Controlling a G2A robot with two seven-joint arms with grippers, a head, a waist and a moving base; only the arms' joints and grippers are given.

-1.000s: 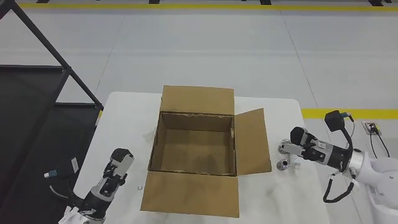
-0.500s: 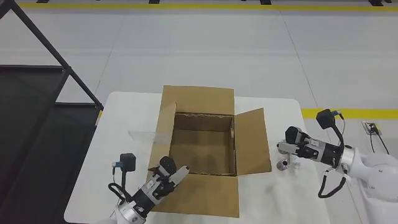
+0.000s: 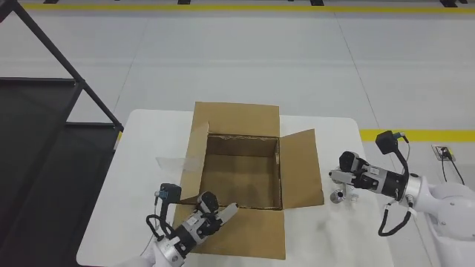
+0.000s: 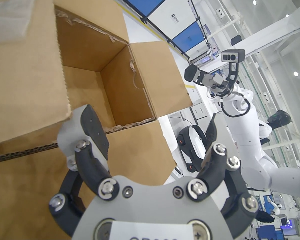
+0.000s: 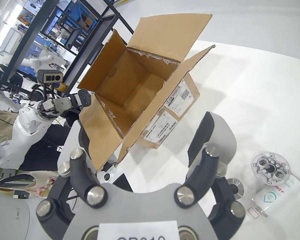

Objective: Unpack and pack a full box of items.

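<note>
Sitting mid-way across the white table (image 3: pixel 334 230) in the top view, the cardboard box (image 3: pixel 298 169) is lying with its flaps open and its bare brown floor showing. The left gripper (image 3: pixel 223 212) is hovering over the near flap. The right gripper (image 3: pixel 335 177) is waiting just beside the box's right flap, above a clear spool (image 3: pixel 338 195). A clear plastic sheet (image 3: pixel 172 165) is sticking out from the box's left flap.

The left wrist view is showing that gripper's fingers (image 4: pixel 92 123) spread apart over the near flap's edge, gripping nothing.

The right wrist view is showing its fingers (image 5: pixel 210 131) apart too, with the spool (image 5: pixel 271 169) lying on the table near them.

Compared with a second ago, the left gripper is now over the flap instead of the table left of the box, and the left flap is standing more upright.
</note>
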